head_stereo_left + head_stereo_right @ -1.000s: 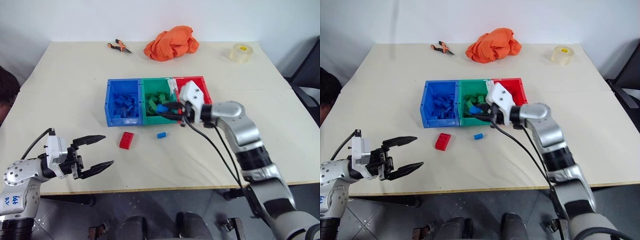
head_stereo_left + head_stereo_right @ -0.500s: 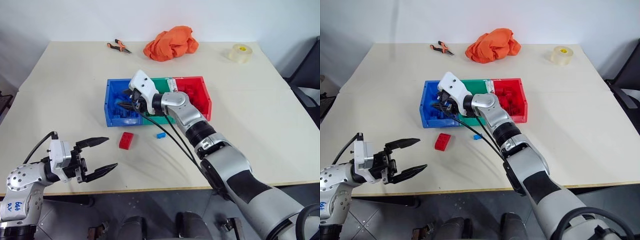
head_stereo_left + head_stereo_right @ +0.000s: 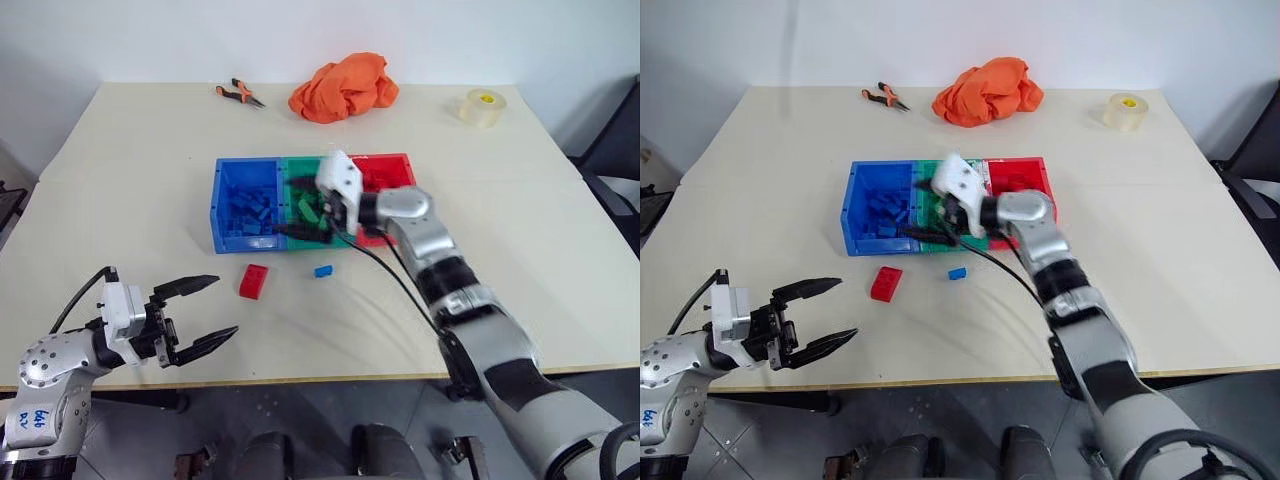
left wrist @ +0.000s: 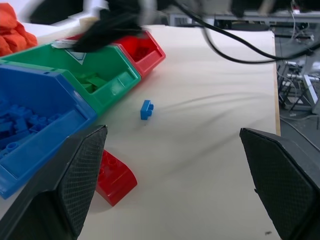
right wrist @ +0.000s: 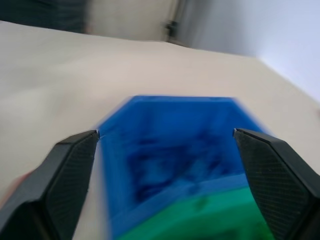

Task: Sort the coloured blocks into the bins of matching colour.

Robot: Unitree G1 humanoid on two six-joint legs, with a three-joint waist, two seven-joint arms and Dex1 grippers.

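Three joined bins stand mid-table: blue bin (image 3: 220, 215), green bin (image 3: 300, 166), red bin (image 3: 412, 188), each holding several blocks of its own colour. A red block (image 3: 253, 281) and a small blue block (image 3: 323, 270) lie on the table in front of the bins, and show again in the left wrist view as the red block (image 4: 116, 177) and blue block (image 4: 146, 109). My right gripper (image 3: 297, 208) hovers over the green bin, pointing toward the blue bin (image 5: 170, 125), open and holding nothing. My left gripper (image 3: 222, 306) hangs open near the table's front left edge, short of the red block.
An orange cloth (image 3: 343, 87), orange-handled pliers (image 3: 238, 94) and a clear tape roll (image 3: 480, 106) lie along the far side of the table. A dark chair (image 3: 615, 150) stands off the right edge. The table's front edge runs just beyond my left gripper.
My right gripper carried a blue block left over the blue bin, opened, and swung back over the green bin with nothing in it. The left gripper has stayed put.
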